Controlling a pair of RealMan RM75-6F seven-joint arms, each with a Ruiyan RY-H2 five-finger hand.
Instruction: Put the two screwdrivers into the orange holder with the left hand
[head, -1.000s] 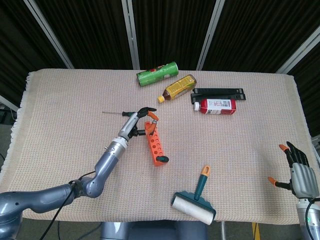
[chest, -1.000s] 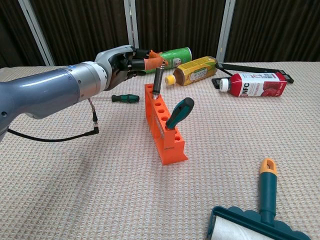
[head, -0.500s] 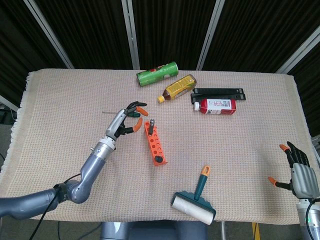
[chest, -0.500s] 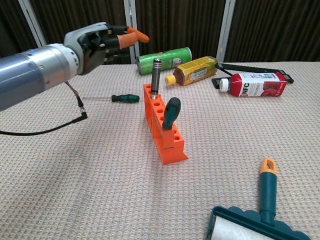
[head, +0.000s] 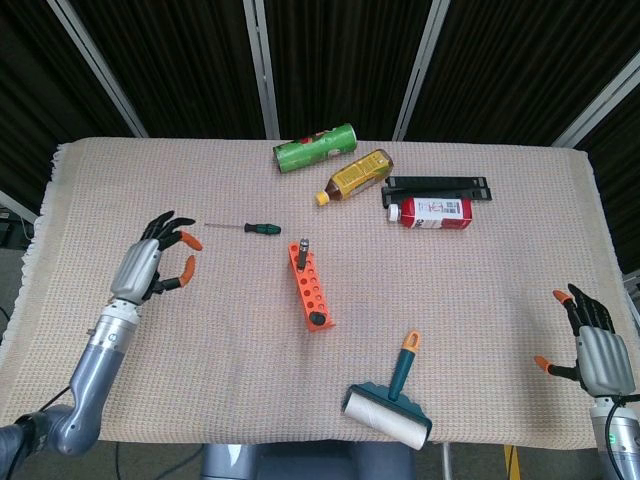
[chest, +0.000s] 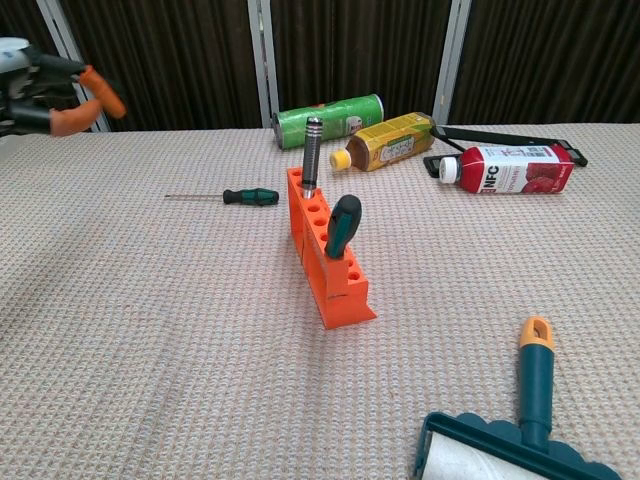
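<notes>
The orange holder (head: 311, 290) (chest: 326, 262) stands mid-table. A grey-handled screwdriver (head: 303, 246) (chest: 311, 152) stands upright in its far end. A dark green-handled screwdriver (head: 317, 319) (chest: 341, 226) stands in its near end. A small green screwdriver (head: 246, 228) (chest: 233, 196) lies flat on the cloth, left of the holder. My left hand (head: 152, 262) (chest: 48, 92) hovers far to the left, fingers spread and holding nothing. My right hand (head: 594, 350) is at the table's near right corner, fingers apart and empty.
A green can (head: 316, 147), a yellow bottle (head: 356, 174), a black bar (head: 438, 187) and a red-white bottle (head: 432, 212) lie at the back. A lint roller (head: 392, 401) lies near the front edge.
My left hand let go of the grey-handled screwdriver, which now stands in the holder. The hand drew back far to the left, and the green-handled screwdriver settled more upright.
</notes>
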